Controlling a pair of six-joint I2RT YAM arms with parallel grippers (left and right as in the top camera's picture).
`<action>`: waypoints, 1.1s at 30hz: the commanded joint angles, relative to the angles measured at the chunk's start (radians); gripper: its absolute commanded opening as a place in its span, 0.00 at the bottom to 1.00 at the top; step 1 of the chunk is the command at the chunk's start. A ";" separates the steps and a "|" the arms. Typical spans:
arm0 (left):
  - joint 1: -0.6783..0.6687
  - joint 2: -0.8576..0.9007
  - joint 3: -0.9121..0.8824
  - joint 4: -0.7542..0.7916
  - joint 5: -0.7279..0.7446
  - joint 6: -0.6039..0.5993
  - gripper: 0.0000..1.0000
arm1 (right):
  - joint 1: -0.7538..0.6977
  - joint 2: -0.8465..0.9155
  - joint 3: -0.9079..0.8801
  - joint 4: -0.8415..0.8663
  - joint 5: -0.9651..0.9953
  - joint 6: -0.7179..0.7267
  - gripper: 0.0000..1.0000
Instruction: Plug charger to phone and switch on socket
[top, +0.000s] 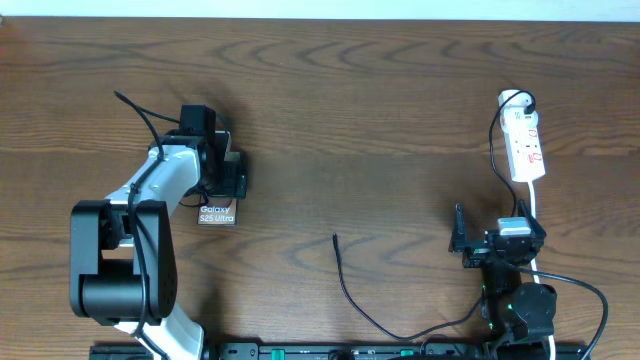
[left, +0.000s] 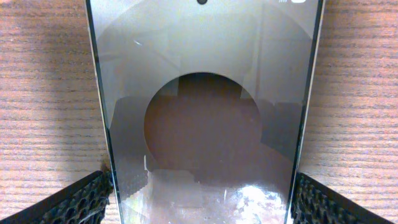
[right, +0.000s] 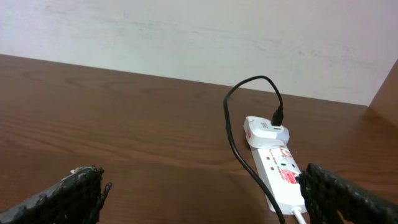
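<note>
The phone (top: 216, 213) lies flat on the table at the left, with white "Galaxy S25 Ultra" text showing. It fills the left wrist view (left: 205, 93), its screen showing a dark oval. My left gripper (top: 228, 180) straddles its far part, both fingers (left: 202, 199) against its long edges. The charger is a thin black cable; its free tip (top: 335, 237) lies bare mid-table. It loops along the front edge and up to the black plug (top: 522, 100) in the white socket (top: 526, 145). My right gripper (top: 498, 232) is open and empty, just in front of the socket (right: 280, 171).
The socket's white cord (top: 535, 215) runs toward the front past my right gripper. The charger cable (right: 233, 137) curves beside the socket in the right wrist view. A pale wall (right: 186, 37) stands behind the table's far edge.
</note>
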 joint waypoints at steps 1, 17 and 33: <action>0.003 0.035 -0.026 -0.024 0.047 -0.006 0.91 | 0.001 0.000 -0.001 -0.004 -0.002 -0.006 0.99; 0.003 0.035 -0.026 -0.040 0.047 -0.006 0.91 | 0.001 0.000 -0.001 -0.004 -0.002 -0.006 0.99; 0.003 0.035 -0.026 -0.035 0.047 -0.006 0.54 | 0.001 0.000 -0.001 -0.004 -0.002 -0.006 0.99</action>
